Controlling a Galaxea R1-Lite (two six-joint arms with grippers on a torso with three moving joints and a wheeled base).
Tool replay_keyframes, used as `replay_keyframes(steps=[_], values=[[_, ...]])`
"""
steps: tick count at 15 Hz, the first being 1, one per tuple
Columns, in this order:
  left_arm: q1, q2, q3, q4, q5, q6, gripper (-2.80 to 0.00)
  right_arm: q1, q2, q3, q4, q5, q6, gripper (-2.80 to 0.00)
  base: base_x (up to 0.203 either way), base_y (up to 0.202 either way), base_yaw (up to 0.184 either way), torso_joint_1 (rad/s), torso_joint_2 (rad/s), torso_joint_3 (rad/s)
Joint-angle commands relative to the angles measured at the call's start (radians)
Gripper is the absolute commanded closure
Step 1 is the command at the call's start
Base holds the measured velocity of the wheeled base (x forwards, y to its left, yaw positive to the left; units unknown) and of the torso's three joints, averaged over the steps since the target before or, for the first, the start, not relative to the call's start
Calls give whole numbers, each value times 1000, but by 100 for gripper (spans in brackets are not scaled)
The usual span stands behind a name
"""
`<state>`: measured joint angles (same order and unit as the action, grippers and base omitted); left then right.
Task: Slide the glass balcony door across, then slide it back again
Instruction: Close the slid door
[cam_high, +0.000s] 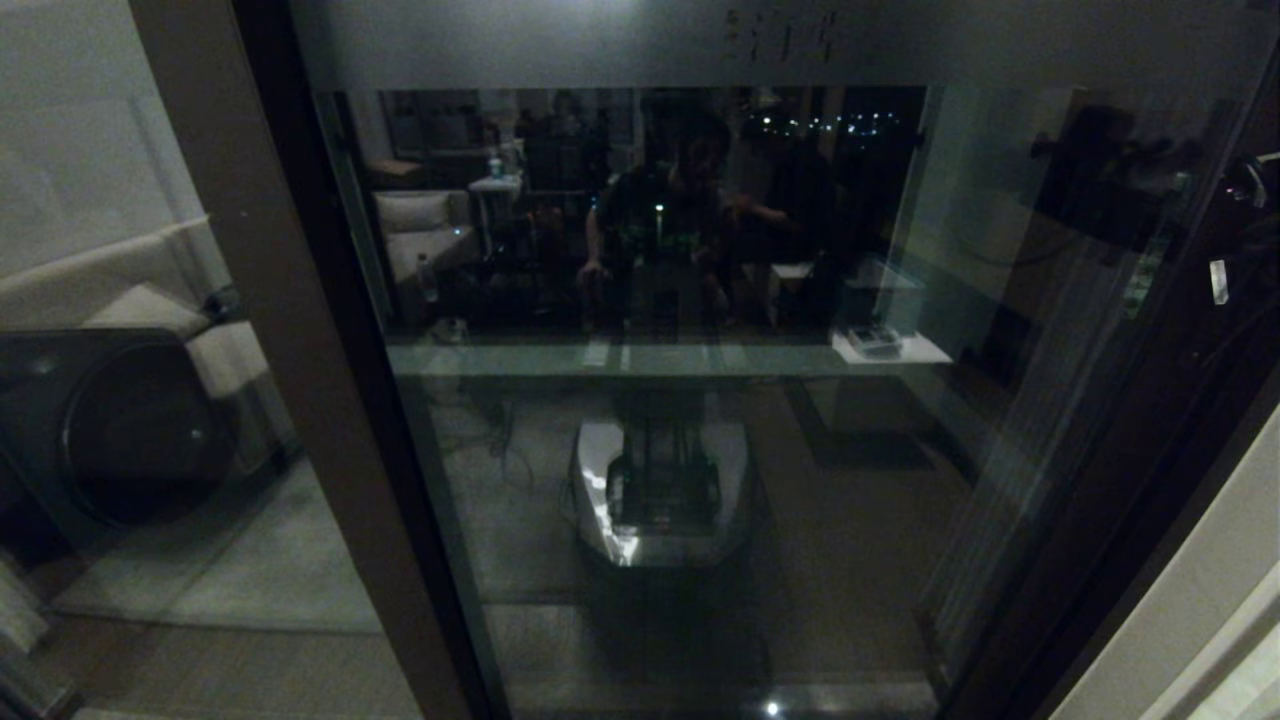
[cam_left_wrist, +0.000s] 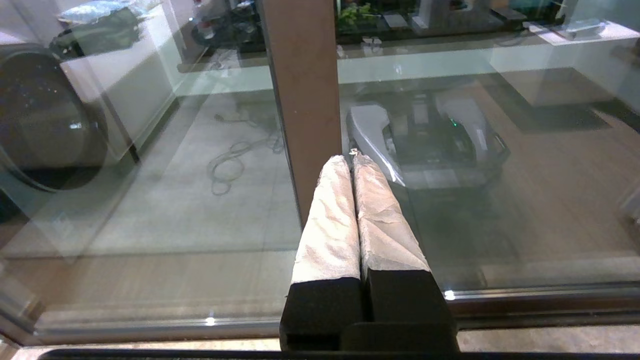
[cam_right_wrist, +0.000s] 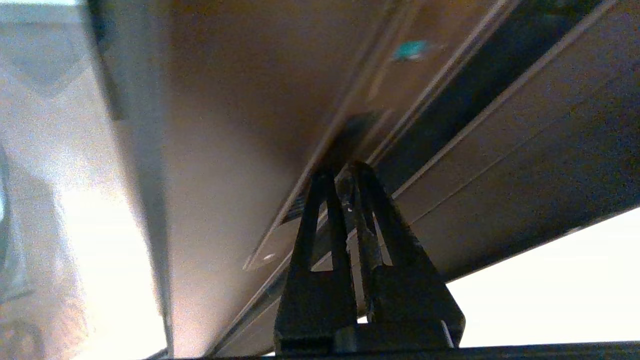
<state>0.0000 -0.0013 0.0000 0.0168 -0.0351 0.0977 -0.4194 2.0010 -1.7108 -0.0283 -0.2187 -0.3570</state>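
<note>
Directly ahead of you the glass balcony door (cam_high: 680, 400) fills the view; your right gripper (cam_right_wrist: 342, 172), fingers together, noses against its right stile to push, while your left gripper (cam_left_wrist: 352, 160), fingers together, idles by the brown frame (cam_left_wrist: 305, 100)

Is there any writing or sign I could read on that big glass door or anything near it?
Frosted top strip of the glass balcony door: a short row of dark characters, too dim and blurred to read.
Nothing else in any view carries readable words, numbers or brand marks.
</note>
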Motion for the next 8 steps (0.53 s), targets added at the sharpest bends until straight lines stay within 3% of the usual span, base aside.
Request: replay_keyframes(steps=[1, 8], values=[[0, 0, 2, 0, 0, 0, 0, 1, 12, -7, -2, -1, -2, 0, 0, 0, 0, 0, 0, 0], [0, 0, 2, 0, 0, 0, 0, 1, 22, -16, -2, -1, -5, 0, 0, 0, 0, 0, 0, 0]])
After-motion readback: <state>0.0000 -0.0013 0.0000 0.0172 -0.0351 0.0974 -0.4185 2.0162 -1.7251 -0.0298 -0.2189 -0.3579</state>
